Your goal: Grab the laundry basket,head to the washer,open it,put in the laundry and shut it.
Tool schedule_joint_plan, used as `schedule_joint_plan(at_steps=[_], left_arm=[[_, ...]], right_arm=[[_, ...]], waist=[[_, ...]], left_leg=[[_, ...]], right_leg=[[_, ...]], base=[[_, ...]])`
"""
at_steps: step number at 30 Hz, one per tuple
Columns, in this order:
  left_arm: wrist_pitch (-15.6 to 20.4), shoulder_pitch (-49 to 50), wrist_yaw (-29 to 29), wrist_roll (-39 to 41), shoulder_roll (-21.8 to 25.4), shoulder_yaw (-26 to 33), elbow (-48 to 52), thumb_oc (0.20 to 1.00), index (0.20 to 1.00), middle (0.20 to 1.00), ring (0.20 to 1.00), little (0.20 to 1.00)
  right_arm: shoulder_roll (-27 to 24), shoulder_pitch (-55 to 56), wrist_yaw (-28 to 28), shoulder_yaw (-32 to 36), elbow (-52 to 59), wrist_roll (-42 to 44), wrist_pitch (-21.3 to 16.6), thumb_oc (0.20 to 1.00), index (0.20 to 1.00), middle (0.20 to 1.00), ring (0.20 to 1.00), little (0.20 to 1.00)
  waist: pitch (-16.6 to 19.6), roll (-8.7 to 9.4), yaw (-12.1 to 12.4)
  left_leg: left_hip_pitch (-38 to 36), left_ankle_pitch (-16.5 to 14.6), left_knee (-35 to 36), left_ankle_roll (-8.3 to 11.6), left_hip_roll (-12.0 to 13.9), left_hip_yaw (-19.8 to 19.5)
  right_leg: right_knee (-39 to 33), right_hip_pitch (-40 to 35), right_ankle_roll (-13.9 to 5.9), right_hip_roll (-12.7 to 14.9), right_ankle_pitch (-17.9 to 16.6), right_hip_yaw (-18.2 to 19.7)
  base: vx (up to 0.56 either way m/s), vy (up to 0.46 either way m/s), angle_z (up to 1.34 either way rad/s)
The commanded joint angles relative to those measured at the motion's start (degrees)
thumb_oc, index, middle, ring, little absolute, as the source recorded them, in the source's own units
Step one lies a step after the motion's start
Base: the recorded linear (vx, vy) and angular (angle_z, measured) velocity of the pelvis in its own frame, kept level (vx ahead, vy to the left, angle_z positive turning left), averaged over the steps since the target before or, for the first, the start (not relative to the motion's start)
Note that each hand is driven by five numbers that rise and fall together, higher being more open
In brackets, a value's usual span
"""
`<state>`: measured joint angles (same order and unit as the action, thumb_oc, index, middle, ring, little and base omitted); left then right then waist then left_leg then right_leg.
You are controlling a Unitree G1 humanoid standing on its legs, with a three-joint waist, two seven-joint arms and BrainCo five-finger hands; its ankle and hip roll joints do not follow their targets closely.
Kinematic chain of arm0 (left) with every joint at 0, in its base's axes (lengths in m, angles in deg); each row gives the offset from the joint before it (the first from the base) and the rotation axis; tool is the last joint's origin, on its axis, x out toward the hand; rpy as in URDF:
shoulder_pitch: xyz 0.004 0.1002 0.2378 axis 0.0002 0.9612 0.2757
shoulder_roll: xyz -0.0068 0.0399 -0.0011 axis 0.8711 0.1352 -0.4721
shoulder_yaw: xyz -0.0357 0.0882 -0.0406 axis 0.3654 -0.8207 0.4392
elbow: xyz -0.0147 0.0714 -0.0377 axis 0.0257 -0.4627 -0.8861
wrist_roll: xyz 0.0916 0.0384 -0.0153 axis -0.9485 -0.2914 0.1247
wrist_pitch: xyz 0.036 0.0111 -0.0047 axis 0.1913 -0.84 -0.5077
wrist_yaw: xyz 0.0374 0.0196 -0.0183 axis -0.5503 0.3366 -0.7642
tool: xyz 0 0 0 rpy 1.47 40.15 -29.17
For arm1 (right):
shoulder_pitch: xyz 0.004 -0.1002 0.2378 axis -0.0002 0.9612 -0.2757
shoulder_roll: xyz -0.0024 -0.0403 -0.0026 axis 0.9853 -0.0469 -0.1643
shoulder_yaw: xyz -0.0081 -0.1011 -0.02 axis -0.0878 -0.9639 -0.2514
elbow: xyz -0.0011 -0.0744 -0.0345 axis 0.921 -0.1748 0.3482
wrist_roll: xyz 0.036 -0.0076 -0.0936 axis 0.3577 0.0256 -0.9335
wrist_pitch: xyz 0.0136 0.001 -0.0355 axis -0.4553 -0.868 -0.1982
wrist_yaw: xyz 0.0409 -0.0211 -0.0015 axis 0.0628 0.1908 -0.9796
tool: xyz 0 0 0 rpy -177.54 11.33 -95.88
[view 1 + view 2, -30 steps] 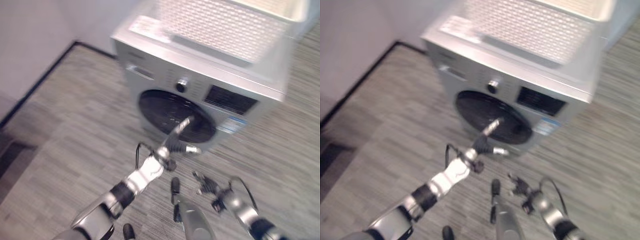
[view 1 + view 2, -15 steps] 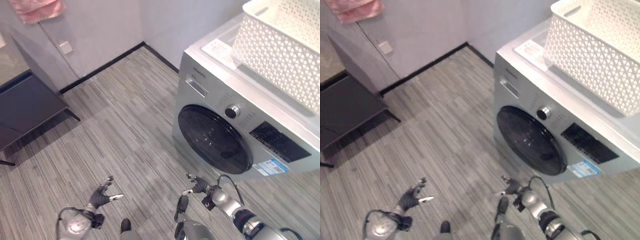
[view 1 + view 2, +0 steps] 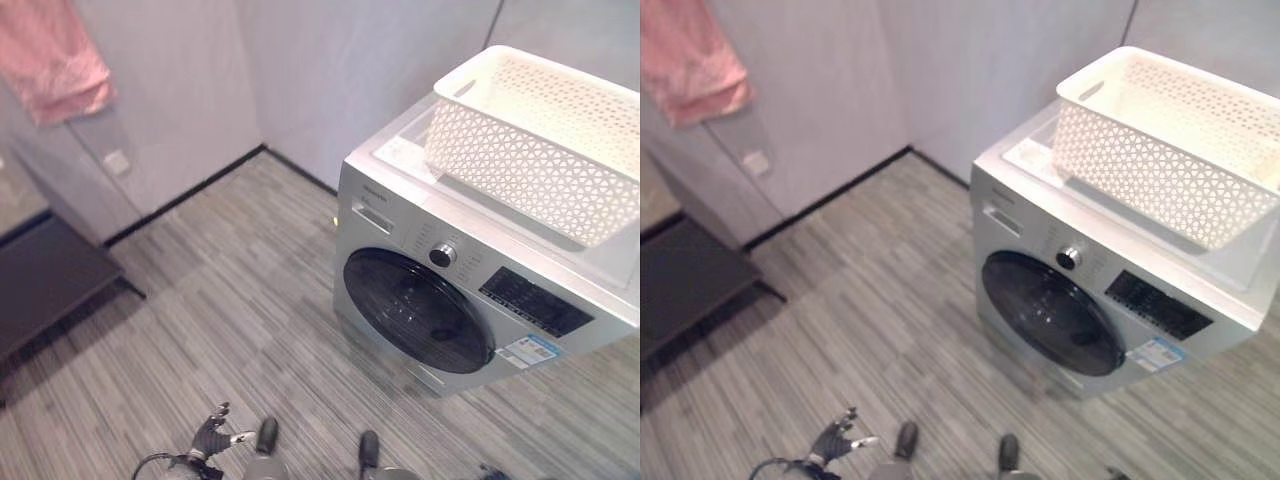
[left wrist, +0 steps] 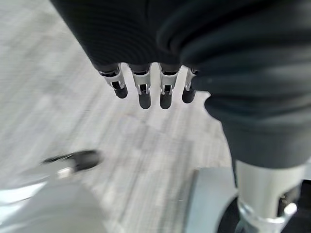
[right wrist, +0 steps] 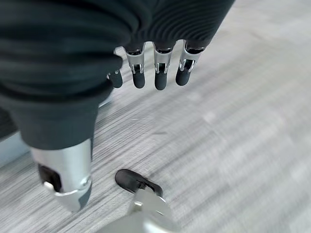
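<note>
- While the washer [image 3: 470,300] stands in the corner with its round dark door [image 3: 415,310] shut, the white laundry basket [image 3: 535,140] sits on its top, stopping short of the top's right edge.
- Open grey striped floor [image 3: 230,300] spreads in front and to the left of the washer.
- To the far left, a dark low table [image 3: 45,290] stands against the wall, with a pink cloth [image 3: 60,60] hanging above it.
- Left hand [image 3: 212,436] hangs low over the floor, fingers [image 4: 145,94] loosely straight, holding nothing.
- Right hand [image 5: 155,68] likewise hangs over the floor, fingers relaxed and empty, well apart from the basket.
</note>
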<state>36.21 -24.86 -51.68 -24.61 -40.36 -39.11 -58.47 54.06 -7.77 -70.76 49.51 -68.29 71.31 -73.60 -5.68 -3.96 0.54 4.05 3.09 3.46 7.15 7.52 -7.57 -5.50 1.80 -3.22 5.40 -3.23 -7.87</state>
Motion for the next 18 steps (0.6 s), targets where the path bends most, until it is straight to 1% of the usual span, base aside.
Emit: schedule_joint_plan(at_steps=[1, 3, 5, 6, 8, 9, 10, 11, 12, 13, 14, 15, 18], left_arm=[[1.06, 0.42, -1.55, -0.91, 3.64, 1.82, 0.78, 1.0, 1.0, 1.0, 1.0, 1.0], [0.98, 0.18, -1.88, -0.4, 3.02, 2.33, 0.24, 1.0, 1.0, 1.0, 1.0, 1.0], [0.96, -0.09, -2.18, -0.34, 2.74, 2.59, -0.25, 1.0, 1.0, 1.0, 1.0, 1.0], [0.85, -0.82, -2.84, -0.15, 2.1, 2.69, -1.72, 1.0, 1.0, 1.0, 1.0, 1.0], [0.83, -1.65, -4.0, -0.85, 1.5, 2.47, -2.71, 1.0, 1.0, 1.0, 1.0, 1.0], [0.84, -1.66, -4.02, -0.86, 1.48, 2.47, -2.73, 1.0, 1.0, 1.0, 1.0, 1.0], [0.63, -2.16, -4.78, -1.41, 0.75, 1.97, -3.51, 1.0, 1.0, 1.0, 1.0, 1.0], [0.64, -2.15, -4.78, -1.41, 0.74, 1.98, -3.53, 1.0, 1.0, 1.0, 1.0, 1.0], [0.29, -2.63, -5.64, -2.61, 0.08, 1.47, -5.01, 1.0, 1.0, 1.0, 1.0, 1.0], [-0.17, -2.8, -6.1, -3.46, -0.42, 1.23, -5.86, 1.0, 1.0, 1.0, 1.0, 1.0], [-0.15, -2.8, -6.12, -3.48, -0.44, 1.23, -5.88, 1.0, 1.0, 1.0, 1.0, 1.0], [-1.14, -3.6, -6.92, -3.18, -1.94, 1.34, -8.59, 1.0, 1.0, 1.0, 1.0, 1.0], [-1.4, -3.17, -7.05, -3.79, -2.48, 0.84, -9.09, 1.0, 1.0, 1.0, 1.0, 1.0]], right_arm=[[2.94, -2.01, 0.16, 1.05, -1.56, 3.26, 0.86, 1.0, 1.0, 1.0, 1.0, 1.0], [3.83, -2.02, 0.09, 2.02, -0.92, 4.79, 0.78, 1.0, 1.0, 1.0, 1.0, 1.0], [4.32, -1.76, 0.05, 2.51, -0.6, 5.51, 0.74, 1.0, 1.0, 1.0, 1.0, 1.0], [5.47, -1.15, -0.58, 3.15, -0.31, 6.2, 0.67, 1.0, 1.0, 1.0, 1.0, 1.0], [6.36, -0.62, -0.93, 2.64, 0.19, 5.73, 0.86, 1.0, 1.0, 1.0, 1.0, 1.0], [6.36, -0.61, -0.94, 2.64, 0.2, 5.73, 0.86, 1.0, 1.0, 1.0, 1.0, 1.0], [6.72, -0.42, -1.0, 1.81, 0.51, 5.35, 1.06, 1.0, 1.0, 1.0, 1.0, 1.0], [6.71, -0.42, -1.0, 1.8, 0.52, 5.35, 1.07, 1.0, 1.0, 1.0, 1.0, 1.0], [6.95, -0.27, -1.05, 0.73, 0.73, 4.95, 0.96, 1.0, 1.0, 1.0, 1.0, 1.0], [7.16, 0.03, -1.13, 0.34, 0.94, 4.8, 0.88, 1.0, 1.0, 1.0, 1.0, 1.0], [7.15, 0.04, -1.14, 0.33, 0.95, 4.8, 0.88, 1.0, 1.0, 1.0, 1.0, 1.0], [6.85, -1.03, -1.47, -0.56, 1.52, 4.47, 1.01, 1.0, 1.0, 1.0, 1.0, 1.0], [6.29, -2.22, -1.61, -2.22, 2.79, 3.47, 0.93, 1.0, 1.0, 1.0, 1.0, 1.0]], waist=[[0.21, 3.95, 1.68], [0.8, 4.08, 1.44], [1.02, 4.21, 1.33], [1.8, 4.53, 0.49], [2.58, 4.74, -0.35], [2.58, 4.74, -0.36], [3.27, 5.01, -1.1], [3.3, 5.0, -1.13], [4.1, 5.59, -1.64], [4.5, 5.81, -1.89], [4.5, 5.79, -1.91], [4.43, 6.01, -2.17], [4.52, 6.26, -2.11]], left_leg=[[-0.69, -3.59, -4.24, -1.14, -1.17, 3.01], [-2.72, -4.01, -3.0, -1.81, -1.71, 5.31], [-3.73, -4.03, -2.38, -1.96, -1.9, 6.17], [-5.04, -3.87, -1.07, -1.95, -2.12, 7.35], [-6.11, -3.61, 0.63, -1.9, -2.25, 7.83], [-6.13, -3.6, 0.65, -1.9, -2.25, 7.83], [-6.47, -3.74, 1.54, -1.76, -2.29, 8.05], [-6.44, -3.74, 1.54, -1.76, -2.29, 8.03], [-6.46, -4.21, 1.54, -1.29, -1.95, 8.23], [-6.63, -4.42, 1.54, -1.07, -1.68, 8.3], [-6.63, -4.42, 1.54, -1.06, -1.67, 8.28], [-7.24, -4.13, 1.54, -1.08, -1.18, 8.01], [-7.58, -4.24, 1.54, -1.03, -1.05, 8.03]], right_leg=[[2.71, 0.32, -7.49, 7.63, -1.32, 0.19], [3.35, 0.45, -8.28, 8.82, -2.11, 0.21], [3.5, 0.23, -8.57, 9.27, -2.42, 0.29], [3.39, -0.51, -9.04, 9.89, -2.59, -0.19], [3.09, -0.94, -9.28, 10.06, -2.68, -0.42], [3.08, -0.96, -9.28, 10.06, -2.68, -0.43], [2.49, -0.96, -9.48, 10.05, -2.96, -0.59], [2.47, -0.96, -9.48, 10.04, -2.97, -0.61], [1.78, -1.05, -9.48, 10.01, -2.89, -0.88], [1.45, -1.38, -9.51, 9.95, -2.77, -0.94], [1.45, -1.4, -9.51, 9.94, -2.76, -0.96], [1.34, -2.07, -9.33, 9.47, -2.65, -1.19], [1.35, -2.57, -9.21, 9.39, -2.45, -1.54]], base=[[0.08, 0.254, -1.07], [0.07, 0.142, -1.07], [0.06, 0.073, -0.64], [0.07, 0.05, -0.35], [0.07, 0.044, -0.05], [0.03, 0.013, 0.02], [0.02, 0.001, -0.07], [0.03, -0.023, -0.12], [0.04, -0.037, -0.09], [0.04, -0.037, -0.05], [0.07, -0.065, 0.01], [0.04, -0.052, 0.0], [0.04, -0.045, -0.02]])
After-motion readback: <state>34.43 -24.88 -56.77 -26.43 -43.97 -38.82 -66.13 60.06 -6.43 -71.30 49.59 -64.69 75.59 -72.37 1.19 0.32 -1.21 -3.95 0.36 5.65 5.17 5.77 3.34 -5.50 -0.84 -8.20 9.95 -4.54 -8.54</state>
